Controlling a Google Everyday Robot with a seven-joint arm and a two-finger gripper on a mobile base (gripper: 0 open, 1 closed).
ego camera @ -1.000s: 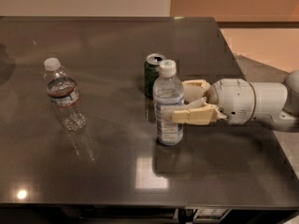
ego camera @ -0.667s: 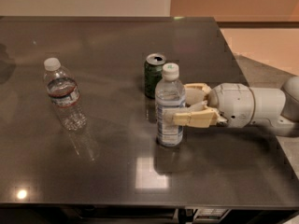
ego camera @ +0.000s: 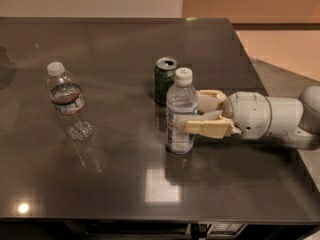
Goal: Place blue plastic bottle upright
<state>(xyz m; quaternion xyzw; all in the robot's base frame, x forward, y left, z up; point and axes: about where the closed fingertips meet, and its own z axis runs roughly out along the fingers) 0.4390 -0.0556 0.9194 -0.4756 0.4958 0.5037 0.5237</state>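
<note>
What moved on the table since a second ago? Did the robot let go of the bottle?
Nothing visibly moved, but it is letting go. The gripper is opening around the middle of the blue plastic bottle, which stands upright on the table just in front of the green can. The clear bottle on the left is where it was.

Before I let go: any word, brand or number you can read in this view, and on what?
No text can be read.
On the blue plastic bottle, standing with the pincer opening around it from the right: pale label, print too blurred.
On the clear bottle at left: dark label band, unreadable.
On the green can behind: no legible lettering.
</note>
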